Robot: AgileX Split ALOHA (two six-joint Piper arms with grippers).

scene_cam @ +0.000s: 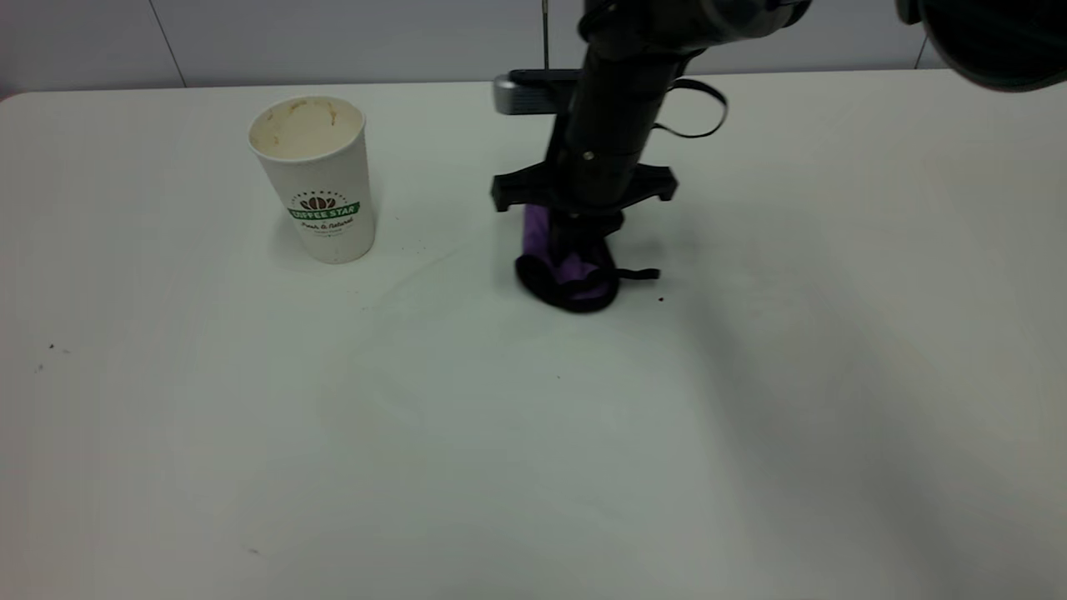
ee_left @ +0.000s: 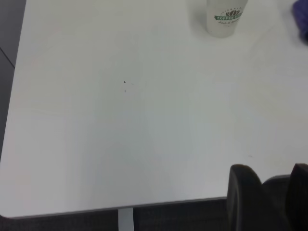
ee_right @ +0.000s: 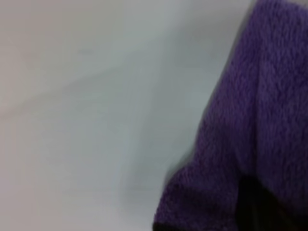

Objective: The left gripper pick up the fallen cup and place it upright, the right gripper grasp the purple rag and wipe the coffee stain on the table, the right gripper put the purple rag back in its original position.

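The cup (scene_cam: 314,177) is seen upright on the surface (scene_cam: 533,433) in the exterior view, well left of the rag (scene_cam: 570,265). The right end effector (scene_cam: 581,237) is pressed down onto the rag, apparently clamped on it. Only the left wrist view shows the left end effector (ee_left: 268,192), held apart near the surface's edge. Purple pile fills the right part of the right wrist view.

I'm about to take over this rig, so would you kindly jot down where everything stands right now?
Right gripper: down at mid-table, shut on the purple rag, which touches the table.
Left gripper: parked off the table's edge, fingers apart, empty.
Cup: upright, left of the rag.
Done: cup righted; no puddle shows, only tiny specks.
Left: finish wiping if needed, return the rag.
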